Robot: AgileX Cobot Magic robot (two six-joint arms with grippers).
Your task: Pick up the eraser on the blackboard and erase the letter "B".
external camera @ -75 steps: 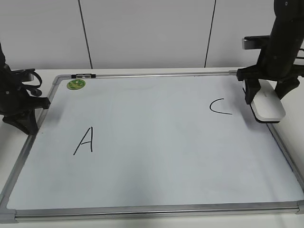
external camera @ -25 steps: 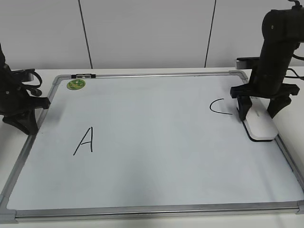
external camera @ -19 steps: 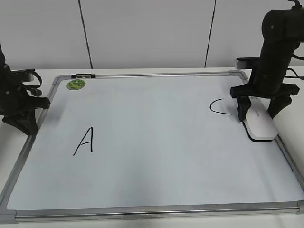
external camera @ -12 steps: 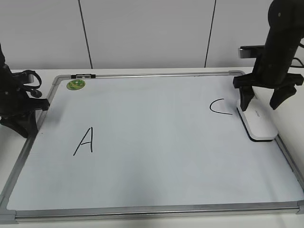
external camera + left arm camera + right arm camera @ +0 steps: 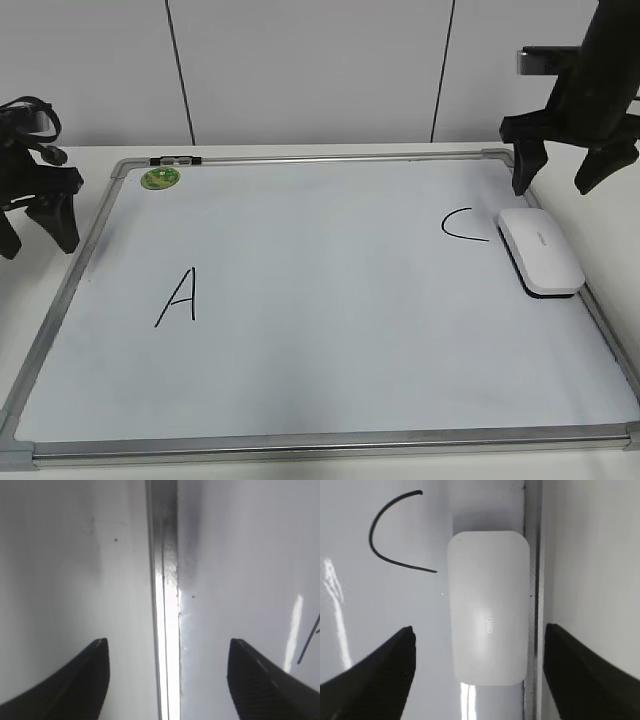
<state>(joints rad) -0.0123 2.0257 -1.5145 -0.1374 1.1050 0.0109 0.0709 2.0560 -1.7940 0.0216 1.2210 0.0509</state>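
The white eraser (image 5: 540, 251) lies flat on the blackboard (image 5: 330, 300) by its right frame, just right of the black "C" (image 5: 462, 225). It also shows in the right wrist view (image 5: 488, 607) beside the "C" (image 5: 390, 535). My right gripper (image 5: 562, 175) is open and empty, raised above the eraser's far end; in its wrist view (image 5: 479, 670) the fingers stand wide to either side of the eraser. My left gripper (image 5: 35, 222) is open and empty over the board's left frame (image 5: 165, 605). No letter "B" shows on the board.
A black "A" (image 5: 178, 296) is on the board's left half. A round green magnet (image 5: 160, 178) sits at the far left corner next to a small clip on the frame. A white wall stands behind the table.
My right gripper set the eraser down by the right frame, opened and rose clear of it. My left gripper lifted up from the board's left edge.
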